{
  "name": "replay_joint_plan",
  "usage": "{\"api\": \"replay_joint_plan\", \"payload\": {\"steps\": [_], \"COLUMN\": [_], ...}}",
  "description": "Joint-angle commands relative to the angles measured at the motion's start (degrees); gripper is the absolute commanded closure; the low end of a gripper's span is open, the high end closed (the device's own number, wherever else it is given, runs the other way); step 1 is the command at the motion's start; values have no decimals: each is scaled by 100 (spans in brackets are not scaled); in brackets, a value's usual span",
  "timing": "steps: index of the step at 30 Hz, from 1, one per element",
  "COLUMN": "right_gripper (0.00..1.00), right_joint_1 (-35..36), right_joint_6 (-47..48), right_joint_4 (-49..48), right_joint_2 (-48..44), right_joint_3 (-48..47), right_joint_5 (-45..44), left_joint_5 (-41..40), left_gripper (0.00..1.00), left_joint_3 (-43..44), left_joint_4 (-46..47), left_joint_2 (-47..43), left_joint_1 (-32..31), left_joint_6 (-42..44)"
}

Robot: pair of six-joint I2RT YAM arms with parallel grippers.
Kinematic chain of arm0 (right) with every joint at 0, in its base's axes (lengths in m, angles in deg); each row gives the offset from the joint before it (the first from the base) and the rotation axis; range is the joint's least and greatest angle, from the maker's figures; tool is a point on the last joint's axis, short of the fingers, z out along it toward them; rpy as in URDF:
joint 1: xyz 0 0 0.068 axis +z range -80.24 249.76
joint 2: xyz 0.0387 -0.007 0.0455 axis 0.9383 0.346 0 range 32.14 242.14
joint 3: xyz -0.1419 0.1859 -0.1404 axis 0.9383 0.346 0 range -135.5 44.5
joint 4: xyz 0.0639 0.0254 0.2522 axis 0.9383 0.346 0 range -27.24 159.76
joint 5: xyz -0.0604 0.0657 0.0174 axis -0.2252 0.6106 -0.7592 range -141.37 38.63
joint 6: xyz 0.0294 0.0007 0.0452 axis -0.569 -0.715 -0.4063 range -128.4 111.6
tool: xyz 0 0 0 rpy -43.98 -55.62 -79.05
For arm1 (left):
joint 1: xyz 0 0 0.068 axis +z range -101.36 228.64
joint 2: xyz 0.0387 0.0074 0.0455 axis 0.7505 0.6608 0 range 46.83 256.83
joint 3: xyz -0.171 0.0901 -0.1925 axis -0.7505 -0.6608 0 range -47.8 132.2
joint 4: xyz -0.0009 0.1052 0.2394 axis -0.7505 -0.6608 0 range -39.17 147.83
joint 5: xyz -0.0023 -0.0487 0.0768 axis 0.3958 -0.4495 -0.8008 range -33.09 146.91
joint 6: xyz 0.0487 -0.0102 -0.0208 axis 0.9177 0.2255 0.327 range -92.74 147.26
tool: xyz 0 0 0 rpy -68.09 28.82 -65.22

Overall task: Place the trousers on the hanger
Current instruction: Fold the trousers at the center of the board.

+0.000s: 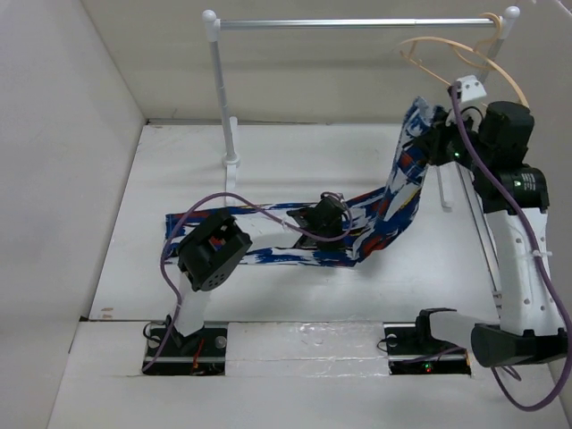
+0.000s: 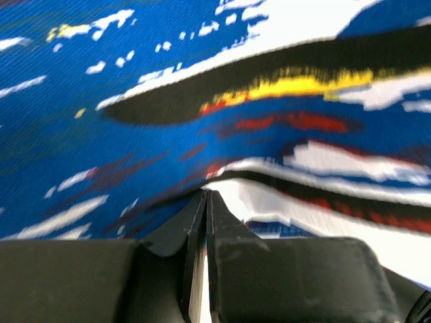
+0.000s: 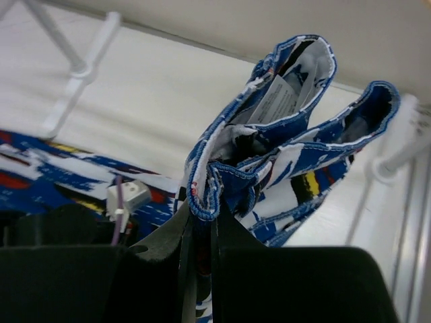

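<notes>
Right gripper [image 3: 199, 225]: jaws stood narrow, clamped on a trousers [image 1: 398, 192] edge, raised near the hanger [image 1: 429, 38] on the silver rail [image 1: 357, 24] | Left gripper [image 2: 206, 202]: jaws were closed, tips against the trousers | Trousers: the rest lay across the table [image 1: 295, 161].

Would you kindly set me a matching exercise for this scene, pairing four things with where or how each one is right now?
Things:
1. left tool
2. right tool
3. hanger
4. silver rail

Places or states:
A. hangs near the rail's right end
B. clamped on a raised end of the trousers
C. shut, down at the fabric lying on the table
D. spans two white posts at the back

Pairs: 1-C, 2-B, 3-A, 4-D
</notes>
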Motion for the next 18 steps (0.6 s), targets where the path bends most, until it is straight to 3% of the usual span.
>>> {"api": "replay_joint_plan", "payload": {"steps": [1, 4, 7, 8, 10, 11, 15, 18], "right_gripper": [100, 100, 100, 100, 100, 100, 100, 100], "right_joint_1": [940, 1899, 2534, 2919, 3290, 3657, 4572, 5170], "right_joint_6": [-99, -301, -407, -433, -495, -495, -678, -1073], "right_joint_4": [-968, -1276, -1584, -1680, -1795, -1935, -1962, -2163], "right_joint_2": [-10, 315, 866, 1044, 1657, 1887, 3266, 4444], "right_joint_3": [-426, -557, -794, -1030, -1312, -1661, -2864, -3491], "right_joint_5": [-77, -420, -684, -780, -799, -808, -861, -449], "left_joint_5": [-253, -613, -1061, -1115, -785, -451, 220, -446], "left_gripper": [100, 100, 100, 100, 100, 100, 100, 100], "left_joint_3": [-273, -476, -172, -56, 207, 244, 805, 1421], "left_joint_4": [-325, -712, -1484, -1738, -2031, -1961, -2161, -2496], "left_joint_2": [-1003, -2365, -3526, -3755, -4396, -4808, -5224, -5268], "left_joint_1": [297, 895, 1958, 2631, 3451, 4325, 5937, 5942], "left_joint_6": [379, 703, 1142, 1222, 1302, 1293, 1381, 1496]}}
